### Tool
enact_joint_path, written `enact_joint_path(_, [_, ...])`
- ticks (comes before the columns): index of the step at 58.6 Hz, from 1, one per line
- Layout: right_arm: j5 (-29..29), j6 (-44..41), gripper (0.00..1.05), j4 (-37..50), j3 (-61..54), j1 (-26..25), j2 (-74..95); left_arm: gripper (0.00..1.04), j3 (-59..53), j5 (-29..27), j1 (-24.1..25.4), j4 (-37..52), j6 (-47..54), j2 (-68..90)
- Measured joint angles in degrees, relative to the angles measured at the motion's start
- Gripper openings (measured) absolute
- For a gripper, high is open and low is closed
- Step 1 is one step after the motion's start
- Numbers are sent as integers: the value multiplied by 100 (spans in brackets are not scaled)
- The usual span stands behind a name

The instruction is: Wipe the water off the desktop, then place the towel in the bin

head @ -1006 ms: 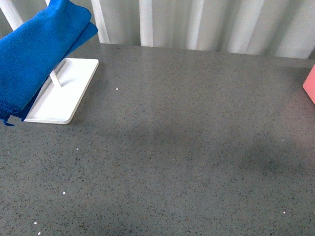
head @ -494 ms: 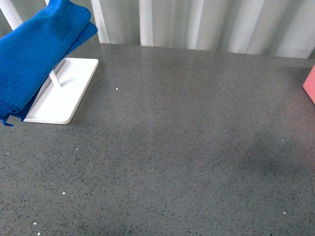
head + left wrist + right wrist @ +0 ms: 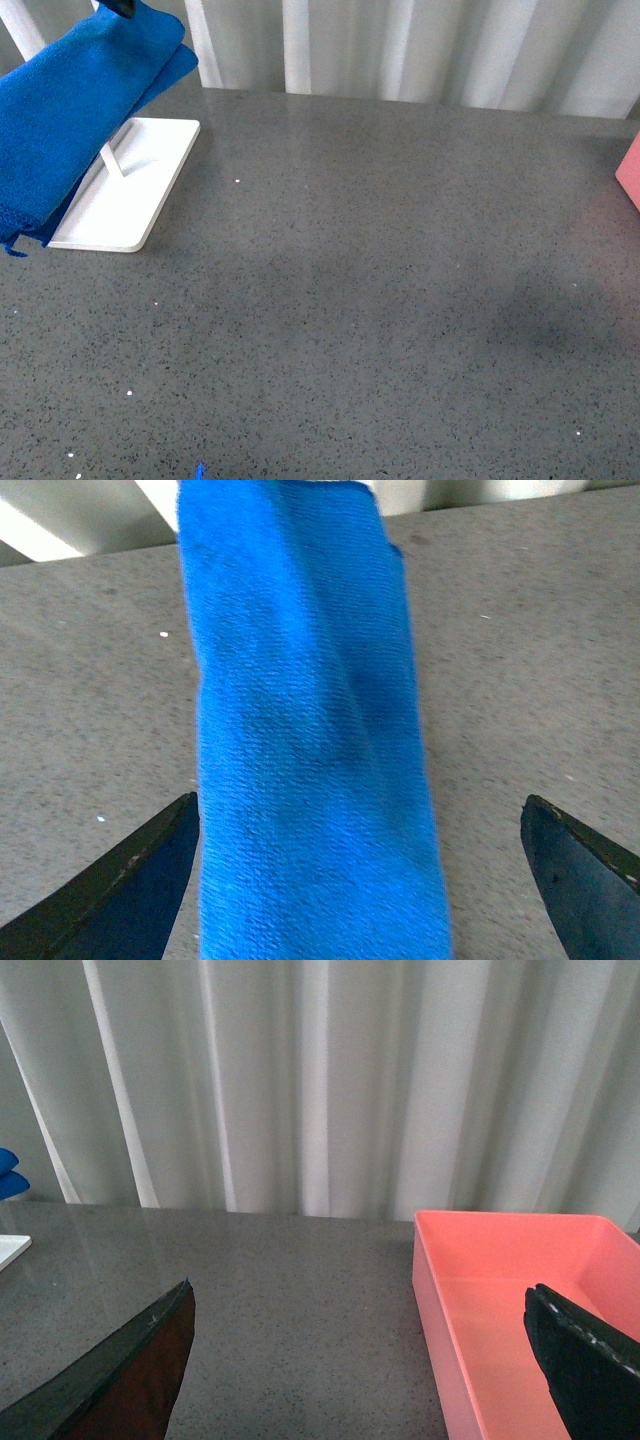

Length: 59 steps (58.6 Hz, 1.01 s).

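Black, pointed fingers (image 3: 120,890) are seen on the left gripper (image 3: 359,805). Those of the right gripper (image 3: 360,1295) are black too.

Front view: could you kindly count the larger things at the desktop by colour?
Blue: 1, the towel
White: 1, the tray
Pink: 1, the bin
Total: 3

Nothing here carries writing, a label, a brand or a number that I can read. The towel (image 3: 310,740), the bin (image 3: 432,1300), the white tray (image 3: 130,205) and the desktop (image 3: 380,300) all look plain. The left wrist view is a bit soft, so a tiny tag might escape me.
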Motion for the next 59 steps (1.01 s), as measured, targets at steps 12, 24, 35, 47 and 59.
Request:
enact_joint_path(12, [2, 0, 98, 0, 0, 0, 0, 98, 15, -256, 111, 337, 63, 269])
enact_joint_path(24, [2, 2, 98, 0, 0, 0, 0, 98, -46, -431, 264, 645, 79, 525])
enact_joint_path(35, [2, 0, 98, 0, 0, 0, 0, 98, -186, -302, 297, 697, 59, 564])
enact_joint_path(47, [0, 0, 98, 0, 0, 0, 0, 97, -278, -251, 295, 737, 66, 581])
enact_joint_path(59, [2, 0, 98, 0, 0, 0, 0, 67, -293, -234, 308, 737, 68, 592])
